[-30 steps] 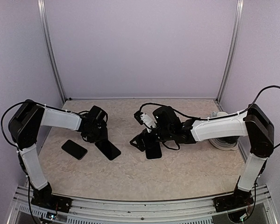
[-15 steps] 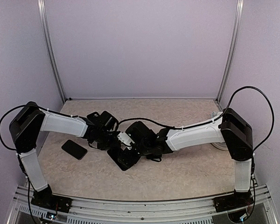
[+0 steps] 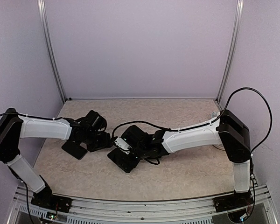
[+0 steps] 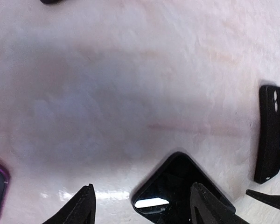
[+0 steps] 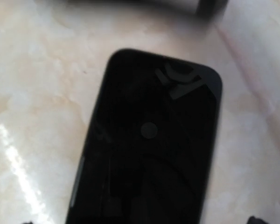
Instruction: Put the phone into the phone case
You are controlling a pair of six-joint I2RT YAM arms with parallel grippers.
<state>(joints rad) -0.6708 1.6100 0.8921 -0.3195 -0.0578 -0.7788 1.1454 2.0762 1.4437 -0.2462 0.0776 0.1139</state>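
Hovering low over the tabletop (image 3: 186, 172), the right gripper (image 3: 128, 151) has its jaws spread; the black phone (image 5: 149, 140) lies flat directly beneath. Left gripper (image 4: 142, 196) close alongside, jaws likewise spread over a glossy black corner. Narrow black piece with cut-outs, seemingly the phone case (image 4: 270, 133), nearby.

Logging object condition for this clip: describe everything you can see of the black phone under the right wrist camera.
The phone is a black slab with rounded corners and a glossy face that mirrors the camera. It lies flat on the pale marbled table, with no separate case visible around it. Its near end runs out of view between the spread jaws of the right gripper; whether they touch it cannot be told.
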